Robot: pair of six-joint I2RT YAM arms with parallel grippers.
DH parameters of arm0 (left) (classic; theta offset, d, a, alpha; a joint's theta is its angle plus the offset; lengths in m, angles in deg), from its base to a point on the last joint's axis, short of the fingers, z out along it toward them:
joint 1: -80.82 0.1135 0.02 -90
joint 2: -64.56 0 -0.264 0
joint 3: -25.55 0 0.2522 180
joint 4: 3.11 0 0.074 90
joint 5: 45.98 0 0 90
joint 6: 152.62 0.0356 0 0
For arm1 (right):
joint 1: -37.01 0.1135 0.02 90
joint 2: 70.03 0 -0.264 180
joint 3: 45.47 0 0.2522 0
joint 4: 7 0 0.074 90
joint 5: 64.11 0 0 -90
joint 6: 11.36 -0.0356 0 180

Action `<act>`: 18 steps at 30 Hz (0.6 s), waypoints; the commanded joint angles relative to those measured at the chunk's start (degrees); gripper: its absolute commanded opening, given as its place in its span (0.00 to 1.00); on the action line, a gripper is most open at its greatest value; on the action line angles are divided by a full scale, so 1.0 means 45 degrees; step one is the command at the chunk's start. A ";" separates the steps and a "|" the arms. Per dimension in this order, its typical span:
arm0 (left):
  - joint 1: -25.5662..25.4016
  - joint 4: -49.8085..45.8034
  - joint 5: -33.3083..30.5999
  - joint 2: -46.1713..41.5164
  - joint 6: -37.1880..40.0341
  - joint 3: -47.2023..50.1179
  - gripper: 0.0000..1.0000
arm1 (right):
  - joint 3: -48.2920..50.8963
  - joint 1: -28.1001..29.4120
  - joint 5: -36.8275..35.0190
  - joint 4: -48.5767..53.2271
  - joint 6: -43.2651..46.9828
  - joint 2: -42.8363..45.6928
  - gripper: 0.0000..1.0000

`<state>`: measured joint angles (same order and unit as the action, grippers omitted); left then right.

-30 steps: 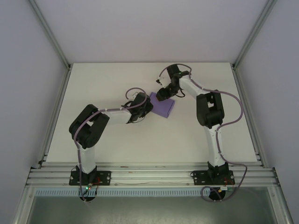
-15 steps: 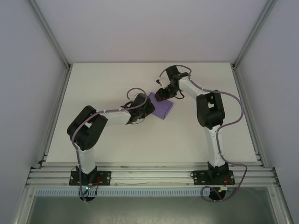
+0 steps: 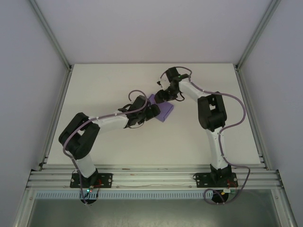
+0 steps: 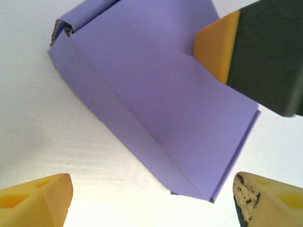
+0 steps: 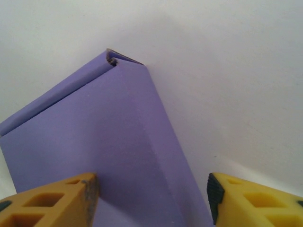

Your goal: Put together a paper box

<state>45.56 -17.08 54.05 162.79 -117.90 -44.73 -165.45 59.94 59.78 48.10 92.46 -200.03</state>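
Observation:
The purple paper box (image 3: pixel 164 110) lies on the white table as a folded, creased shape with a rolled edge at one end (image 4: pixel 156 94) (image 5: pixel 104 142). My left gripper (image 3: pixel 152 111) sits at the box's near-left side, open wide, its yellow fingertips (image 4: pixel 38 198) spread past the box's near corner and touching nothing. My right gripper (image 3: pixel 163 96) is over the box's far end, open. One of its fingers (image 5: pixel 52 203) lies over the box's top face and the other stands off over the table. The right gripper's finger (image 4: pixel 218 45) also appears in the left wrist view, above the box.
The white table (image 3: pixel 109 85) spreads out to the left and front of the box. Grey walls and aluminium frame rails (image 3: pixel 57 109) border it on both sides. Both arms meet at the table's middle back.
Both grippers have opened, the left one widely. The left arm has stretched further toward the box, and the box has shifted slightly left.

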 commanded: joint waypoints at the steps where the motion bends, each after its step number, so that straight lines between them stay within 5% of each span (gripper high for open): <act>1: -0.0073 -0.0850 -0.0649 -0.1039 0.0887 0.0272 1.00 | -0.0099 -0.0094 -0.1808 0.0383 -0.0138 0.0040 0.68; 5: -0.0034 -0.1787 -0.2233 -0.2580 0.2230 0.0220 1.00 | -0.1063 -0.0311 -0.1928 0.0139 -0.0532 0.0760 0.78; 10: 0.0640 -0.3223 -0.6179 -0.5351 0.4100 0.0364 1.00 | -0.0362 -0.0688 -0.2124 -0.1285 -0.1302 0.2823 0.99; 15: 0.4017 -0.3223 -0.5456 -0.7324 0.5177 0.1464 1.00 | 0.4422 -0.1133 -0.4246 -0.4309 -0.2382 0.6587 1.00; 18: 0.5553 -0.1522 -0.5871 -0.7605 0.6784 0.2936 1.00 | 0.8444 -0.1708 -0.5646 -0.6527 -0.3094 0.9318 1.00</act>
<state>67.15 -25.41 31.16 127.98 -95.43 -37.19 -138.50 54.11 43.54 28.54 83.17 -164.57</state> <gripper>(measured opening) 0.998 0.998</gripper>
